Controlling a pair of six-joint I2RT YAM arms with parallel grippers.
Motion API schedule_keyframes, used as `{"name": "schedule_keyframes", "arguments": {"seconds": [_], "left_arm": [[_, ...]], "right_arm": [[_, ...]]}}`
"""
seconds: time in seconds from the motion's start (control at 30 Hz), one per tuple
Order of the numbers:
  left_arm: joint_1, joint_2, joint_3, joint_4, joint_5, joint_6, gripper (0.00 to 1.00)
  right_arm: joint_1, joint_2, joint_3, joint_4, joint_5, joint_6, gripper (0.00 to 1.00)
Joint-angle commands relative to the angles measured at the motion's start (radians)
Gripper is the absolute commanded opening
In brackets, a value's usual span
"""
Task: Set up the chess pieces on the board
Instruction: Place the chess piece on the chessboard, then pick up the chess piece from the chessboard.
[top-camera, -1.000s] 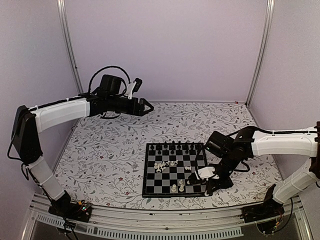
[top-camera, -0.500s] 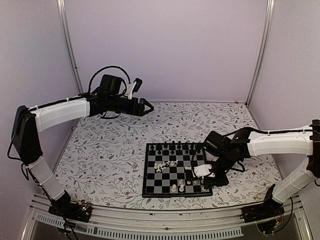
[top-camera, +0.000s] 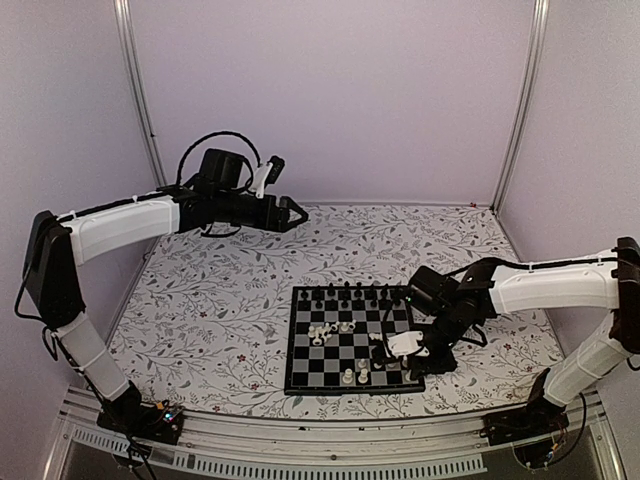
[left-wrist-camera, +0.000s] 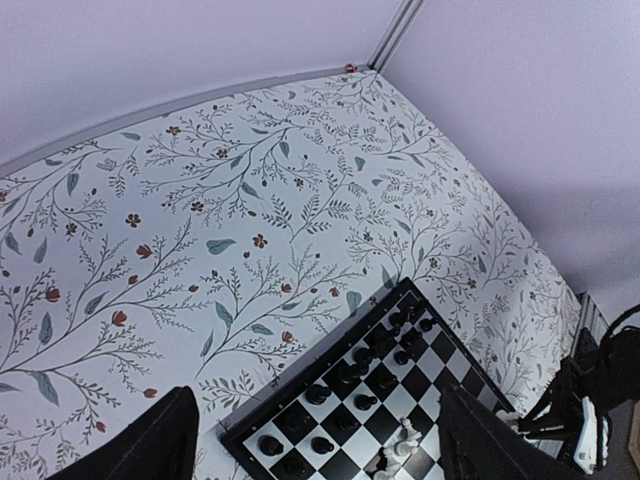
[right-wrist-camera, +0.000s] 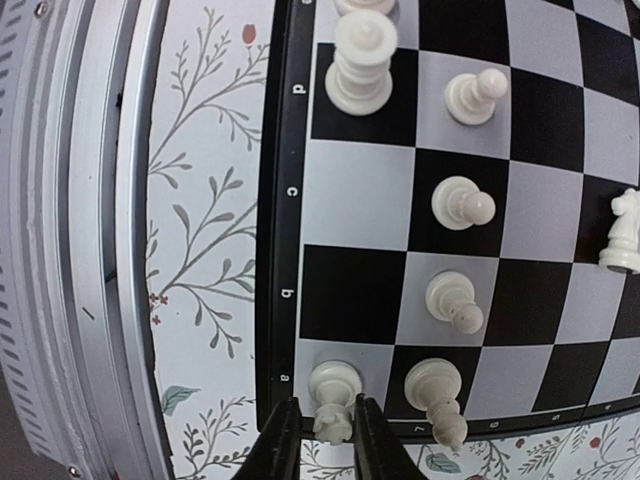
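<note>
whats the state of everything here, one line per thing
small black and white-grey checkered chessboard: flat on the floral table, partly set
tiny black plastic chessmen: upright in two far rows
cream-white plastic chessmen: some upright near the front edge, others bunched mid-board
cream-white corner piece: upright on its corner square
left gripper: open, empty, high above the table
right gripper: fingers flank the corner piece, grip unclear

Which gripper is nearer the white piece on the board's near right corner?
Right. The right gripper is down at that piece, a finger on either side. The left gripper hangs high over the far left, well off the board.
</note>
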Motion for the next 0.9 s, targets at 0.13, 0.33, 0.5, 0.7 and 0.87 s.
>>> {"name": "schedule_keyframes", "arguments": {"seconds": [0.13, 0.33, 0.5, 0.7, 0.87], "left_arm": [[0.000, -0.005, 0.030, -0.003, 0.007, 0.024, 0.86], [-0.009, 0.013, 0.081, -0.070, 0.030, 0.100, 0.83], [-0.142, 0.033, 0.172, -0.273, -0.276, 0.261, 0.80], [-0.254, 0.054, 0.100, -0.411, -0.317, 0.167, 0.74], [-0.301, 0.013, -0.062, -0.347, -0.271, 0.087, 0.72]], "right_arm": [[-0.022, -0.025, 0.069, -0.071, -0.034, -0.001, 0.35], [-0.115, -0.151, 0.155, -0.128, -0.170, -0.042, 0.40], [-0.324, -0.249, 0.067, 0.081, -0.309, 0.031, 0.42], [-0.554, -0.315, -0.039, 0.325, -0.389, 0.161, 0.43], [-0.566, -0.353, -0.070, 0.377, -0.309, 0.202, 0.43]]}}
